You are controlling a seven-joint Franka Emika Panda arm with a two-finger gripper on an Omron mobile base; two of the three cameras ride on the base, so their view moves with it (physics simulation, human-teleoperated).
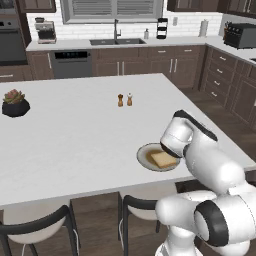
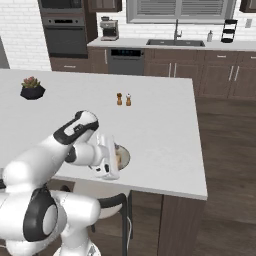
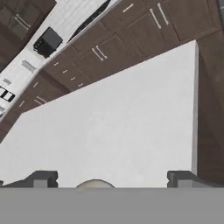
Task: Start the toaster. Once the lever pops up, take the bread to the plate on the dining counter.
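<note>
While a potted plant [image 1: 15,103] sits far left on the dining counter [image 1: 75,145] and two shakers [image 1: 125,100] stand mid-counter, the bread [image 1: 163,159] lies on the plate [image 1: 145,156] near the right front edge; above it, the gripper [image 3: 112,181] hangs, jaws wide apart, empty.

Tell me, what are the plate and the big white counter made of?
The plate looks like glazed pottery: smooth brownish-tan with a paler grey rim. The dining counter looks like matte white stone or laminate, plain and even; which one I can't tell.
</note>
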